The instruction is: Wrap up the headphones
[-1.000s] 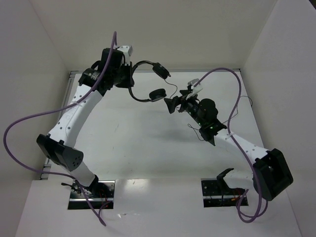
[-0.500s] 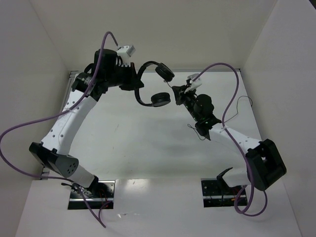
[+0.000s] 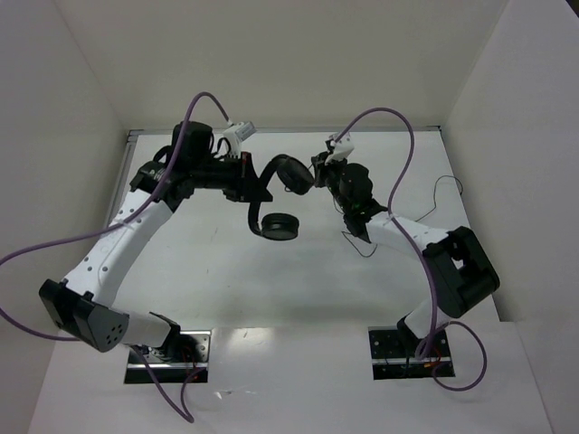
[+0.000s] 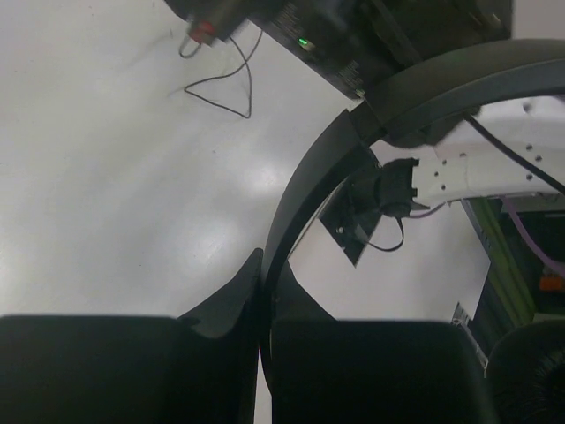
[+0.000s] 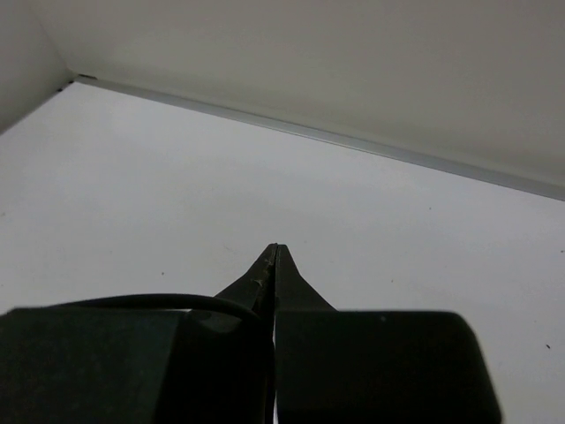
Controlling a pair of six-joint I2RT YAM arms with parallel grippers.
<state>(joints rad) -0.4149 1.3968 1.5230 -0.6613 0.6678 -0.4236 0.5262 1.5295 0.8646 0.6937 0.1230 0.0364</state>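
The left gripper (image 4: 263, 276) is pressed together on the thin headband (image 4: 305, 190) of the headphones (image 3: 279, 226), its two fingers pinching the band at the low end of its curve. From that hold the band arcs up and away, clear of the white table (image 3: 226, 271) behind it. From above, one earcup (image 3: 291, 172) sits on the far side, to the right of the left gripper, and the other earcup (image 3: 279, 226) hangs on the near side of it. The right gripper (image 5: 274, 256) has its fingers brought together to a tight seam, and the thin black cord (image 5: 168, 300) curves in from the left into that seam (the pinch itself is hidden by the finger bodies). In the overhead view it lies just right of the far earcup; whether the two touch cannot be told. Both arms reach toward the far middle of the table, with the back wall (image 5: 353, 62) beyond them.
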